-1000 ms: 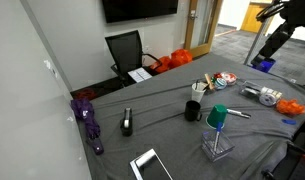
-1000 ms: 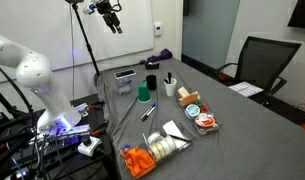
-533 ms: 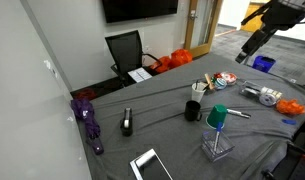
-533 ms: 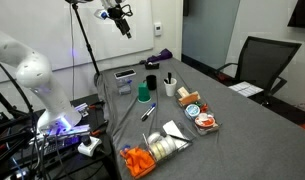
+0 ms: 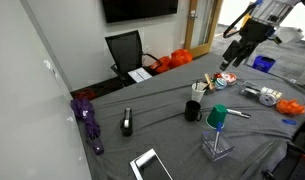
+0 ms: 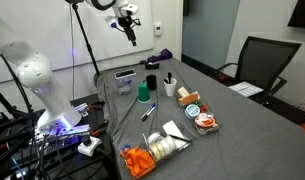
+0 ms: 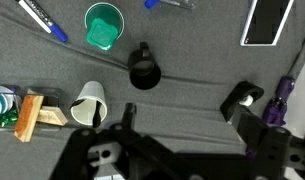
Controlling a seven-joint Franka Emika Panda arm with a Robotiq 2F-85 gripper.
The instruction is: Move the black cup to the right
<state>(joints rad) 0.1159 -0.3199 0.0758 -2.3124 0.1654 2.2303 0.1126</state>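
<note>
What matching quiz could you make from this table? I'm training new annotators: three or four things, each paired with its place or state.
Things:
1 black cup
2 pale cup
3 green cup
4 gripper

Places or states:
a beside a clear stand
b up in the air, touching nothing
c utensils sticking out
d nothing sticking out

Pairs: 1-d, 2-c, 3-a, 4-b.

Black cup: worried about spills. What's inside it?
In the wrist view, the black cup shows only a dark interior, nothing sticking out. Its bottom is too dark to judge.
</note>
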